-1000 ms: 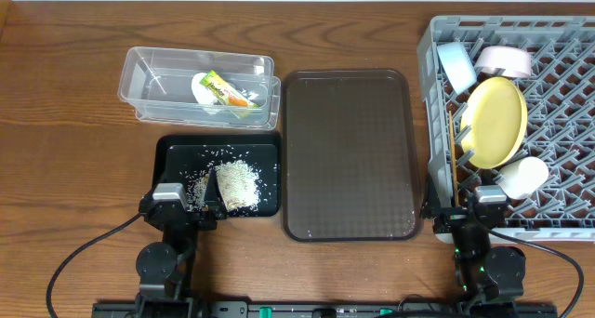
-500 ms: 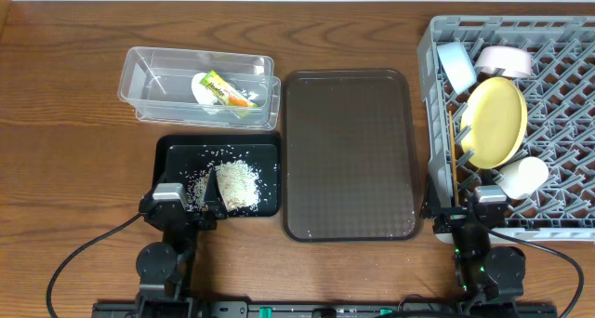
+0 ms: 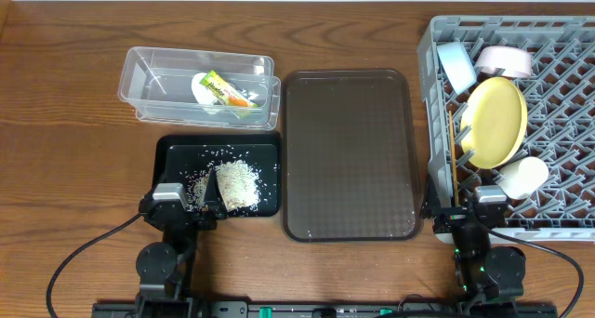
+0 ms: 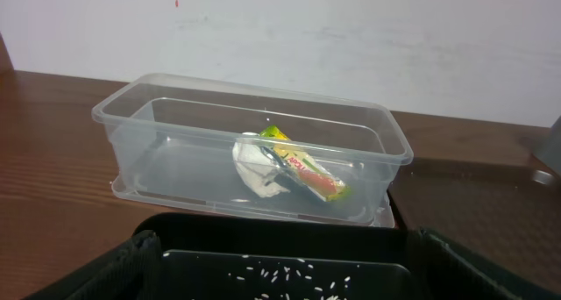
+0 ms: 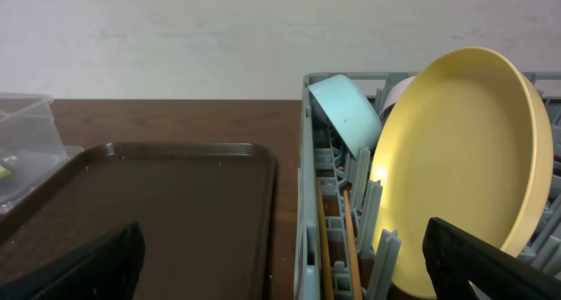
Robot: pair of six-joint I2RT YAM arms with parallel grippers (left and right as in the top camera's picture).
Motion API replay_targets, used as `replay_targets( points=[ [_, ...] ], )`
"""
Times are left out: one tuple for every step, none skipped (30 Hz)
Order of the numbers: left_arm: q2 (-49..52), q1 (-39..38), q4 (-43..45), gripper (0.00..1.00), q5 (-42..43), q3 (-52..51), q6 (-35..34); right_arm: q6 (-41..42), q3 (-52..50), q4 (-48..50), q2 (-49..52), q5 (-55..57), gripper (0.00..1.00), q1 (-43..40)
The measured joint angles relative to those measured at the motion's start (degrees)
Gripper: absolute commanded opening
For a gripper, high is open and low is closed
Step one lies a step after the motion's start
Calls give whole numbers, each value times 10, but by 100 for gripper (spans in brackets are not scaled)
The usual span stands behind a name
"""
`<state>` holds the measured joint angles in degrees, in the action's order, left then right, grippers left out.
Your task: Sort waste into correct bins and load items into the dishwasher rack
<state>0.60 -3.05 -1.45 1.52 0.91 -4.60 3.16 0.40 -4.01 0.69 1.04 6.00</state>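
Note:
The crumpled snack wrapper (image 3: pixel 224 89) with white paper lies in the clear tub (image 3: pixel 136 80); it also shows in the left wrist view (image 4: pixel 294 164). Rice scraps (image 3: pixel 238 182) lie in the black tray (image 3: pixel 175 152). My left gripper (image 3: pixel 181 208) is open and empty at that tray's near edge (image 4: pixel 280 267). The grey rack (image 3: pixel 562 41) holds the yellow plate (image 3: pixel 494 121), blue bowl (image 3: pixel 456 64), white bowl (image 3: pixel 505 60), white cup (image 3: pixel 522 177) and chopsticks (image 3: pixel 453 151). My right gripper (image 3: pixel 470 213) is open and empty at the rack's near left corner (image 5: pixel 280 265).
A dark brown serving tray (image 3: pixel 349 155) lies between the black tray and the rack. A white wall runs behind the table. Both arm bases sit at the table's front edge.

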Motion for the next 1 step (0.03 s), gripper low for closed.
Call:
replay_targets(
  points=[
    [0, 0, 0, 91, 0, 0, 0, 0, 0, 0, 0, 0, 99, 0]
  ],
)
